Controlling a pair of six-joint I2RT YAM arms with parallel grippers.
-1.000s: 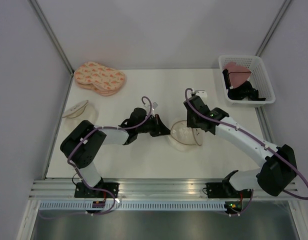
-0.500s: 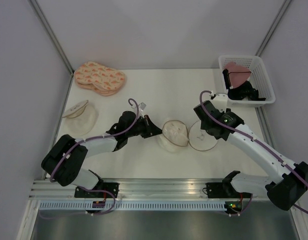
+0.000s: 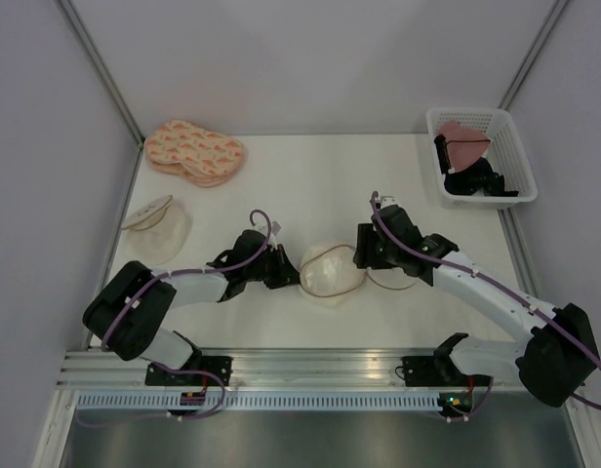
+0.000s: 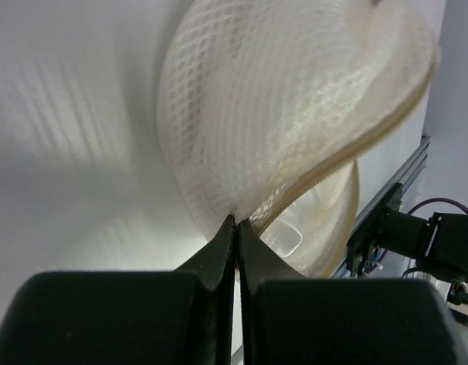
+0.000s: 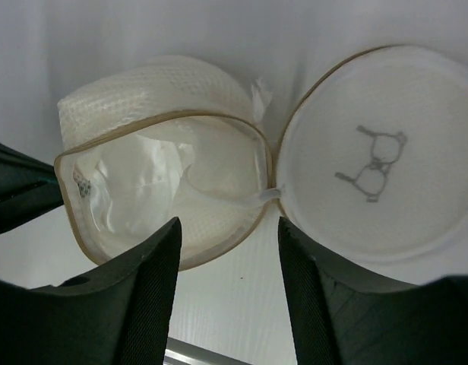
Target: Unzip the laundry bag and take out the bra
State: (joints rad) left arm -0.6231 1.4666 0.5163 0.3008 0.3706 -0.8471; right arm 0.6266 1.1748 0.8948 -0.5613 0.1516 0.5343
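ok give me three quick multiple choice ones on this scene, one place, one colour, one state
1. Where is the white basket? A far right corner of the table B near left edge C centre
2. What colour is the padded pair at the far left? A black B peach patterned C blue
3. What is the left claw doing? A hanging open B shut on the rim of the laundry bag C holding the basket

1 A, the top view shows it there.
2 B, peach with a pattern in the top view.
3 B, the left wrist view shows it pinching the mesh at the zip.
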